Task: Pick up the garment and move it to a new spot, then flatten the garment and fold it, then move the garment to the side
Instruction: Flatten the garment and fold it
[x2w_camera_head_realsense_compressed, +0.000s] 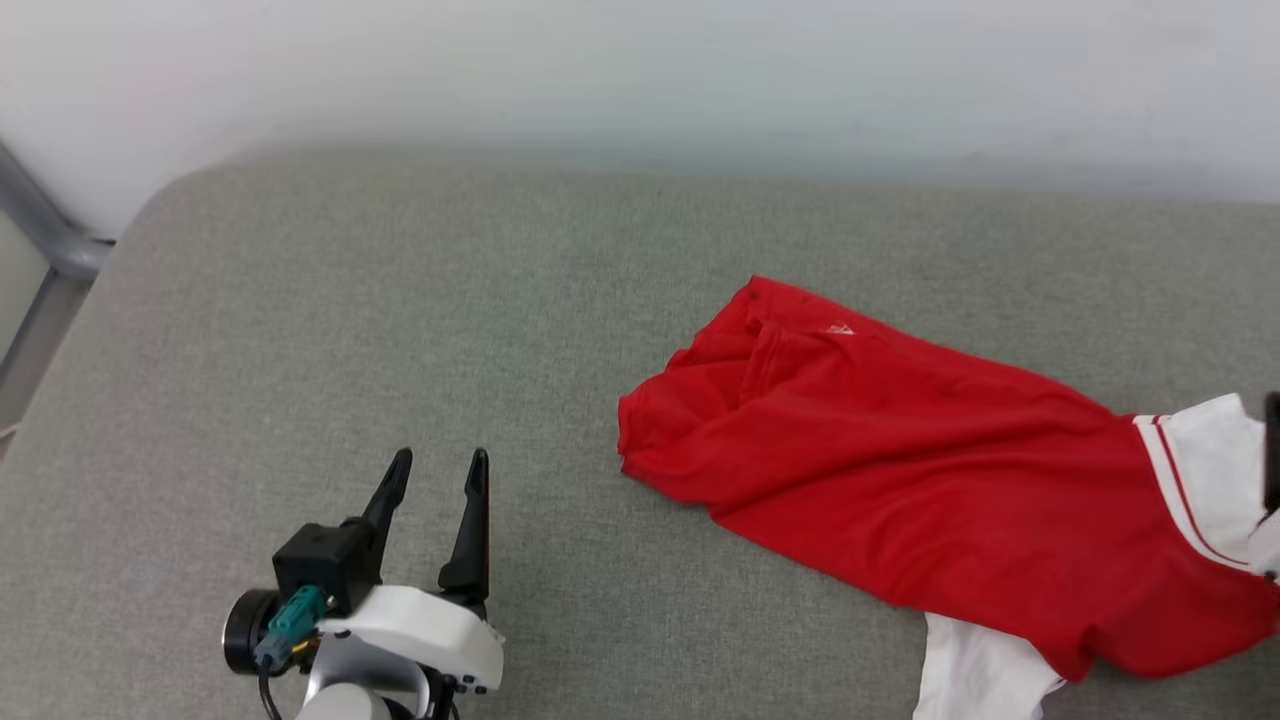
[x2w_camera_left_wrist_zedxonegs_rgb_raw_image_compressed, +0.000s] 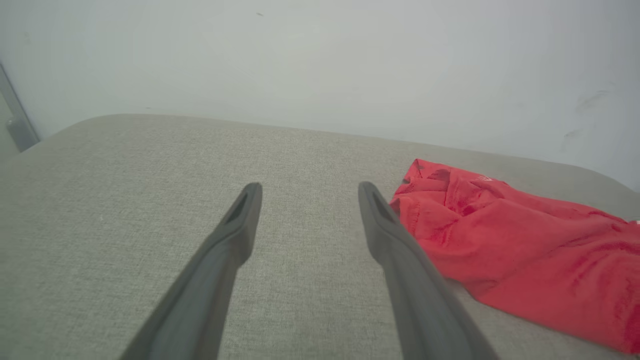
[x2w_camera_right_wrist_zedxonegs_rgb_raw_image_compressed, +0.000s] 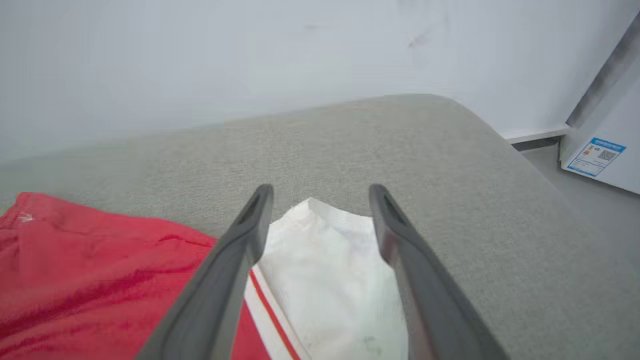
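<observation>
Garment (x2w_camera_head_realsense_compressed: 900, 470), one, lies crumpled on one grey cushion (x2w_camera_head_realsense_compressed: 400, 300); left hand (x2w_camera_head_realsense_compressed: 440, 458) and right hand (x2w_camera_right_wrist_zedxonegs_rgb_raw_image_compressed: 321, 190) both spread wide.

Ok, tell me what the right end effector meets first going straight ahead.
Probably the garment's white sleeve, lying between the fingers of the right end effector, though depth is unclear.

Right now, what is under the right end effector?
A white sleeve of the garment on the grey cushion, below the open right end effector. The fabric covers whatever lies beneath it.
</observation>
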